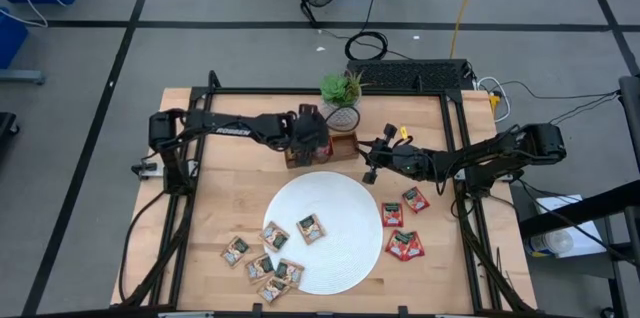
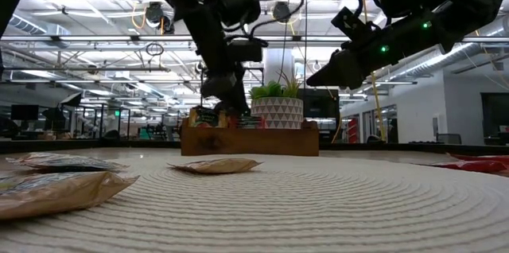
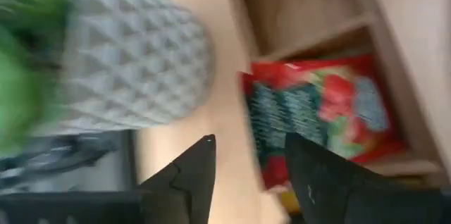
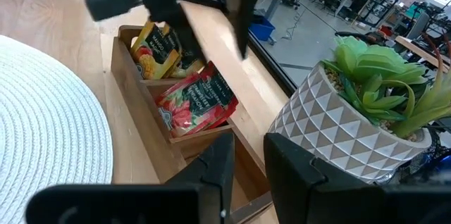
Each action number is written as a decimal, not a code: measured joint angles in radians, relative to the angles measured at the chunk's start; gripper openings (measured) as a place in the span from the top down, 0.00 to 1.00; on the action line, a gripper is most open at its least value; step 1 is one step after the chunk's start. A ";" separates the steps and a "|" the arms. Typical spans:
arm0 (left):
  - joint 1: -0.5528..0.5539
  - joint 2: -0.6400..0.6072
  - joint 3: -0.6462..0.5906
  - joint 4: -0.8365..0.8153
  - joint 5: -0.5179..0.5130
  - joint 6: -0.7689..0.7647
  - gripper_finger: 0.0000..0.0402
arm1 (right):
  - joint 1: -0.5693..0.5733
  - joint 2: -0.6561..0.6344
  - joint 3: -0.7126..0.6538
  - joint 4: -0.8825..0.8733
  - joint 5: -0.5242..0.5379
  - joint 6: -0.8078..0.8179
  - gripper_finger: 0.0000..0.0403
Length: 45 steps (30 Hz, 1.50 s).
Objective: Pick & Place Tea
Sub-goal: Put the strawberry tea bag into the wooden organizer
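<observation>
Left gripper hangs over the tray, fingers apart with nothing between them; directly under its tips a red sachet lies leaning in the tray's middle compartment, apparently let go. Tan sachets sit in the compartment next to it, and the third compartment, nearest the right gripper, looks bare. Right gripper hovers just beside the tray, over bare table, fingers nearly together with only a narrow gap; nothing seen in them. Rest of the tea: one tan sachet on the plate, a tan cluster at the plate's edge well away from the left gripper, and red sachets on the table near the right arm, a short reach from its tips. Handling, by judgement: sachets are light, thin, floppy foil or paper, a bit slick, not fragile; lying flat they give little to pinch, so take one by an edge or corner, from above. Left arm is stretched across toward the pot, wrist pointing down into the tray. Right arm reaches in low, wrist tilted toward the tray.
</observation>
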 joint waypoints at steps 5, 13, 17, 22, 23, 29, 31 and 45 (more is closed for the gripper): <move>-0.027 -0.026 0.001 0.033 -0.088 0.014 0.57 | 0.000 0.000 0.000 -0.002 0.000 -0.001 0.83; -0.006 -0.028 0.000 -0.007 0.202 -0.037 0.96 | -0.001 0.000 0.000 -0.007 0.000 -0.003 0.83; 0.019 -0.024 0.000 -0.025 0.232 -0.099 0.99 | -0.001 0.000 0.000 -0.007 0.000 -0.003 0.84; 0.017 -0.024 0.000 -0.020 0.249 -0.140 0.99 | -0.002 0.000 0.000 0.004 0.000 -0.004 0.84; 0.015 -0.024 0.004 -0.024 0.255 -0.154 0.99 | -0.002 0.000 0.000 0.008 0.000 -0.005 0.84; 0.008 0.027 0.100 -0.107 0.267 -0.234 1.00 | -0.015 0.000 0.000 0.017 0.000 -0.006 0.84; 0.007 0.078 0.155 -0.139 0.269 -0.255 1.00 | -0.019 0.000 0.000 0.017 0.000 -0.006 0.84; 0.010 0.242 0.281 -0.318 0.340 -0.312 1.00 | -0.019 0.000 0.000 0.008 0.000 -0.004 0.84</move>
